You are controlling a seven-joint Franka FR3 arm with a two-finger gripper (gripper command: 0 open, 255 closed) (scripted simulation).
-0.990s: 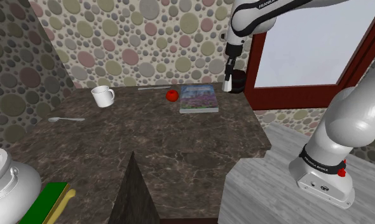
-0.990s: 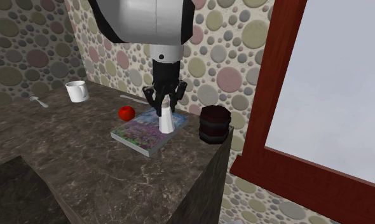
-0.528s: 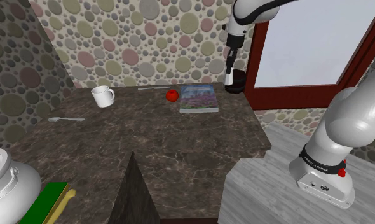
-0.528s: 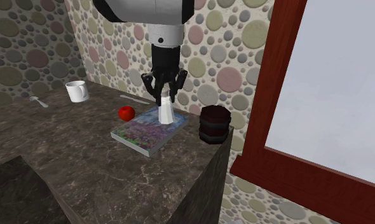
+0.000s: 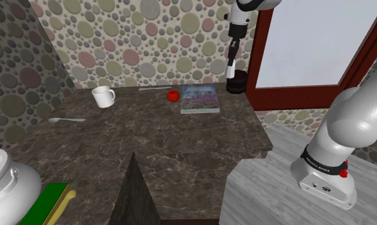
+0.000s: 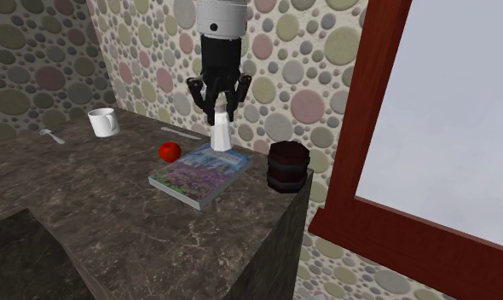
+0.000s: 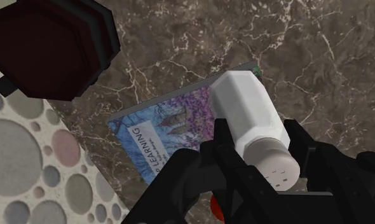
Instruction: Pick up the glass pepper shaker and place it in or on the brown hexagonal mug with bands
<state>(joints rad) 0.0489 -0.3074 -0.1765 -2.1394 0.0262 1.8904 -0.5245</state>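
**A:** Gripper status?

**B:** Gripper (image 6: 218, 109) points straight down, fingers clamped on the cap end of the pepper shaker (image 6: 219, 143). The wrist view confirms it: a black finger (image 7: 223, 143) presses on each side, just under the perforated cap. The shaker renders plain white, faceted body, and hangs upright with its base down.

**A:** Shaker position relative to the counter?

**B:** In the air, off the dark marbled countertop (image 5: 181, 147). In the wrist view the base sits over the corner of the book (image 7: 157, 137). In the second exterior view it shows against the book's far end. In the shoulder view the shaker (image 5: 230, 71) shows just above the mug (image 5: 238, 82).

**A:** Target?

**B:** Dark brown hexagonal mug (image 6: 287, 166) with bands, upright at the counter's corner. It stands just beside the book (image 6: 197, 176) and apart from it. In the wrist view its open mouth (image 7: 47, 48) lies off to one side of the gripper (image 7: 262, 153), not under the shaker.

**A:** Other items?

**B:**
- Red round fruit (image 6: 170, 152), near the book on the side away from the mug.
- White cup (image 6: 103, 122), further along the counter.
- Spoon (image 6: 51, 135), beyond the cup.
- Spotted pebble-pattern wall behind everything.
- Red-brown window frame (image 6: 373, 128), past the counter's end.
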